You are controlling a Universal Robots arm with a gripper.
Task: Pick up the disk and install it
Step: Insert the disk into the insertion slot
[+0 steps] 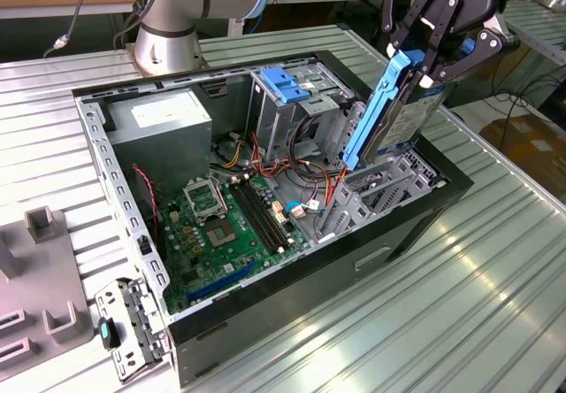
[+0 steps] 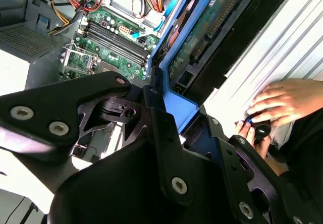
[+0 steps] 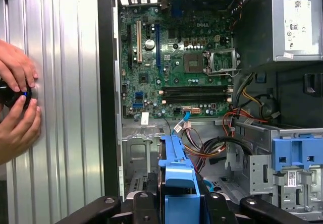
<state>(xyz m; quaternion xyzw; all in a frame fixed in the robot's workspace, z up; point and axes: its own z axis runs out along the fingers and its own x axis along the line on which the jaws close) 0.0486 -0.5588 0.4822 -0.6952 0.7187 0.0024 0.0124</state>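
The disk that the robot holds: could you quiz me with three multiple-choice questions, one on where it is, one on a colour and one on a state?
1. Where is the disk?
A. in a drawer
B. over the open computer case
C. on a shelf

2. What colour is its plastic edging?
A. blue
B. red
C. yellow

3. How does the tool stand?
A. open, clear of the disk
B. shut on nothing
C. shut on the disk

Answers:
1 B: in the exterior view it hangs tilted over the case.
2 A: the blue frame shows in both wrist views.
3 C: the tool clamps the disk's upper end.
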